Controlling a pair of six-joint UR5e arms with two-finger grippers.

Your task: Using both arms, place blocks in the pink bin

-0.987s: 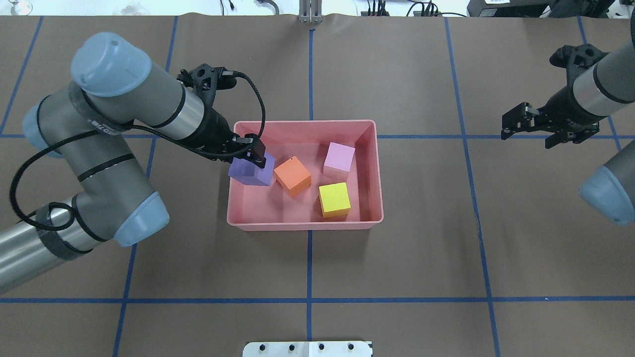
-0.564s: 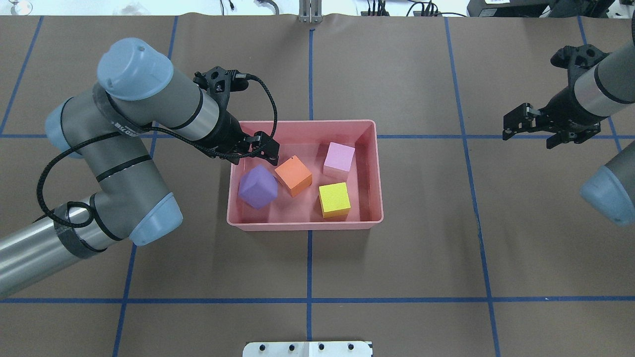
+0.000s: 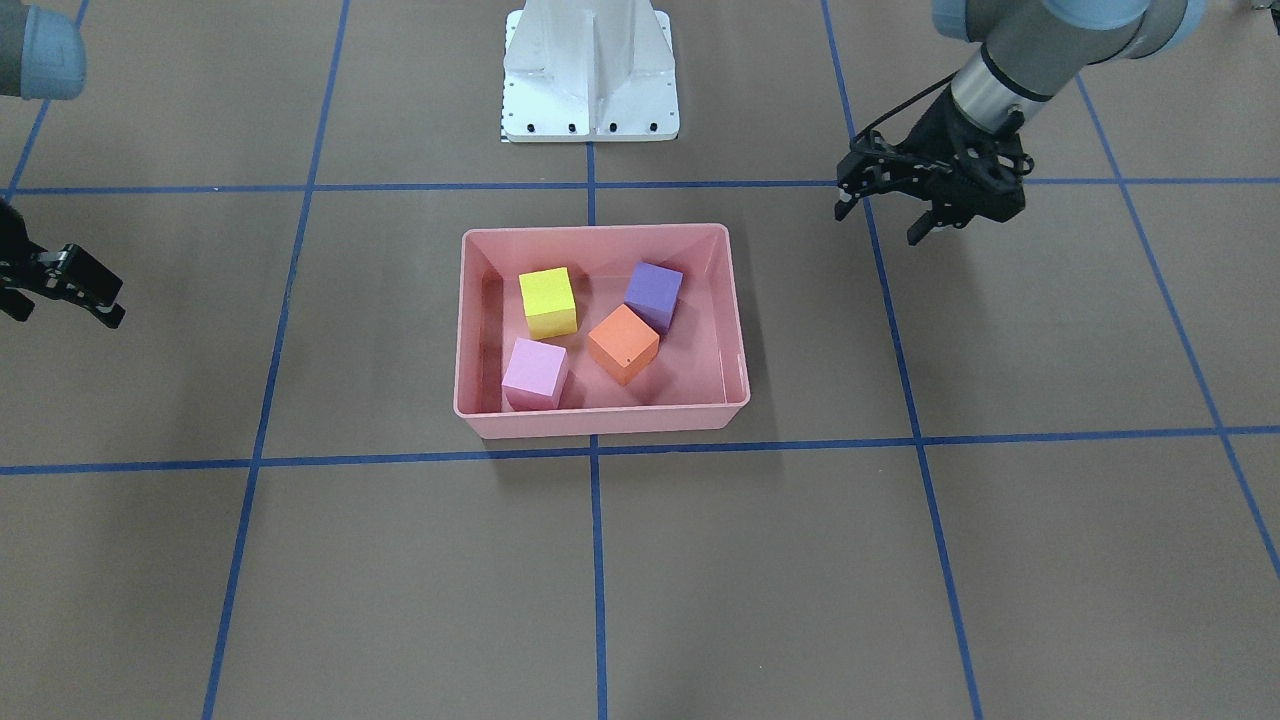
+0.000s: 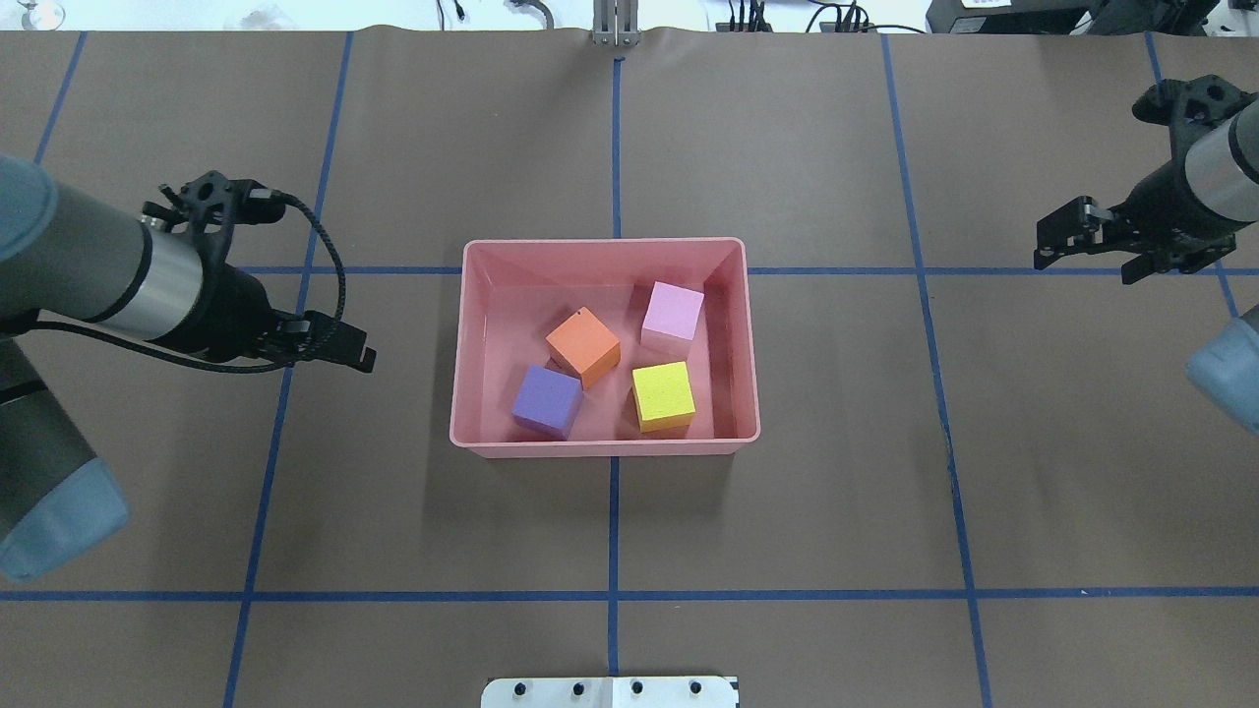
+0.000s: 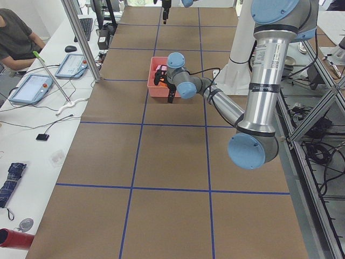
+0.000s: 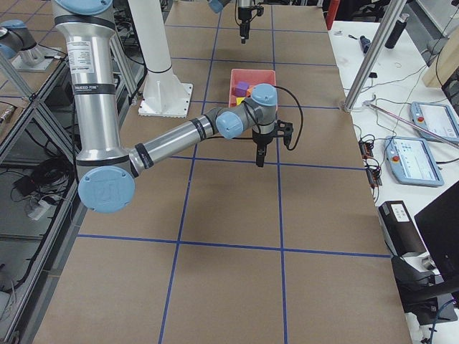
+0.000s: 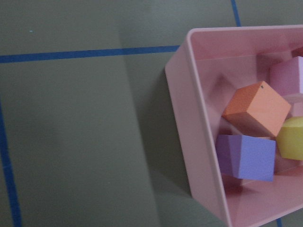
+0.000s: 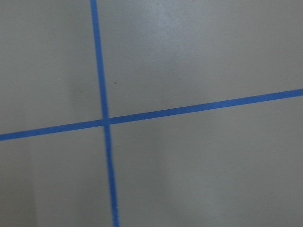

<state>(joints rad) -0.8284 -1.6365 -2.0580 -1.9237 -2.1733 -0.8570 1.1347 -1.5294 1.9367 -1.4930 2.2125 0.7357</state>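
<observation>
The pink bin (image 4: 602, 243) sits at the table's middle. All of the blocks lie inside it: purple (image 4: 547, 401), orange (image 4: 582, 348), light pink (image 4: 673, 313) and yellow (image 4: 663, 395). My left gripper (image 4: 349, 346) is open and empty, hovering over bare table to the left of the bin, clear of its wall. My right gripper (image 4: 1082, 265) is open and empty, far to the right of the bin. The left wrist view shows the bin's corner (image 7: 189, 118) with the orange block (image 7: 255, 109) and the purple block (image 7: 246, 156). The right wrist view shows only table and tape.
Brown table cover with a blue tape grid (image 4: 614, 595). The white robot base (image 3: 590, 70) stands on the robot's side of the bin. A person (image 5: 16, 38) and tablets sit at a side desk beyond the table's far edge.
My left gripper let go of the purple block, which fell and settled in the bin's near left part. The left arm pulled back left, off the bin. The right gripper drifted slightly right.
</observation>
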